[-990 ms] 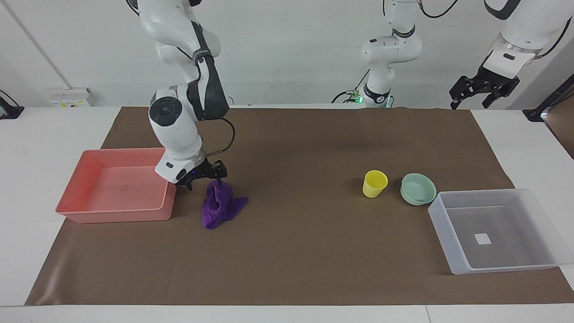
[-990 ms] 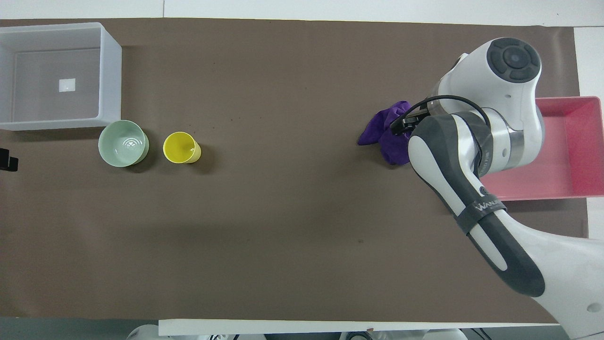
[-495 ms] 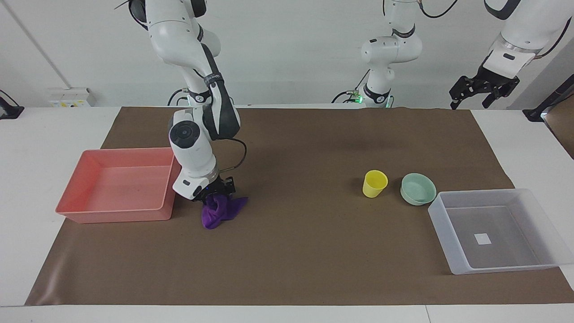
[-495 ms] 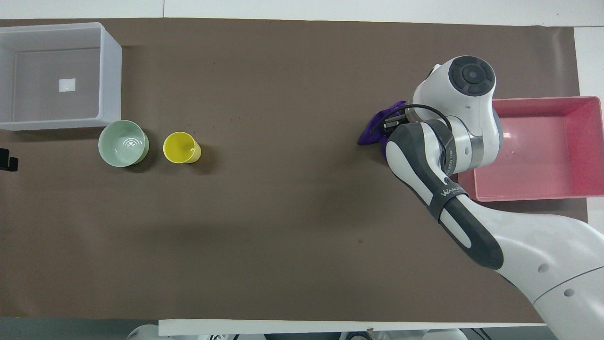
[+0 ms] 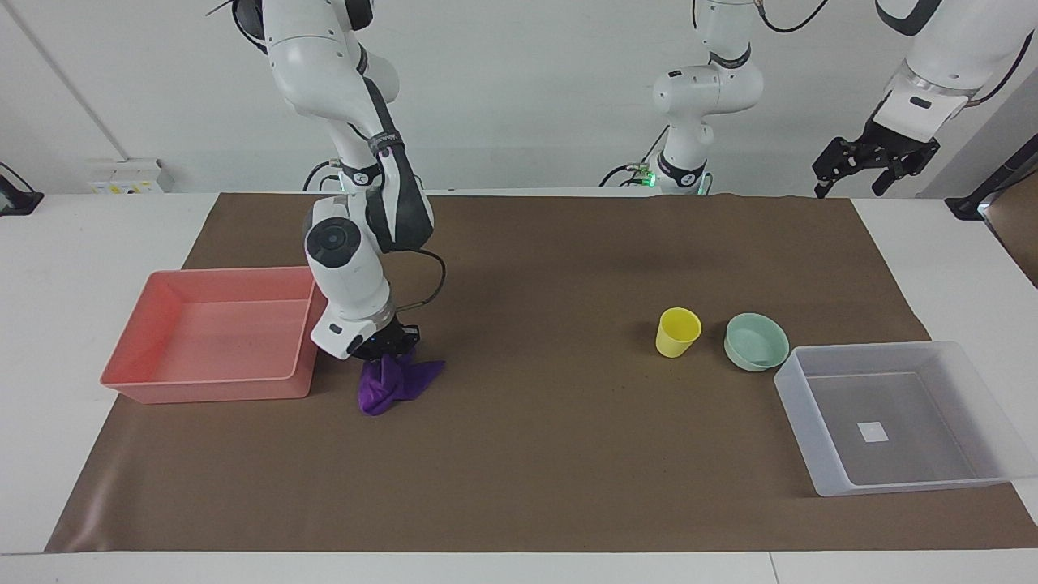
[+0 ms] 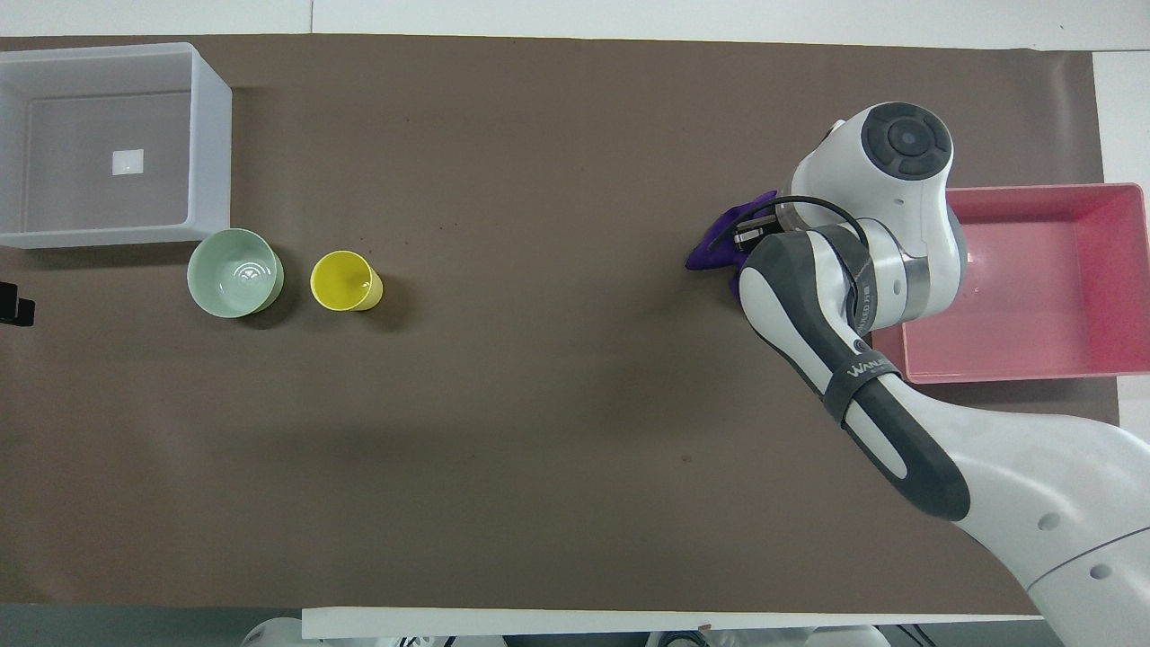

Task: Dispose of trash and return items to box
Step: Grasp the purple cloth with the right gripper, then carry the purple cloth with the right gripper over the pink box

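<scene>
One gripper (image 5: 392,347) now around rag (image 5: 393,388)

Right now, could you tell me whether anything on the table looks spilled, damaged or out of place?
Nothing stands out. The yellow cup and mint bowl stand upright beside the clear bin. The purple rag lies crumpled beside the pink tray, gripped by the right gripper. The left gripper waits raised.

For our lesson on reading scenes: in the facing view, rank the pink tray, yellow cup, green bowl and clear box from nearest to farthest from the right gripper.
From the right gripper, shut on the purple rag:
1. pink tray, beside it
2. yellow cup, toward the left arm's end
3. green bowl, beside the cup
4. clear box, at the left arm's end
</scene>
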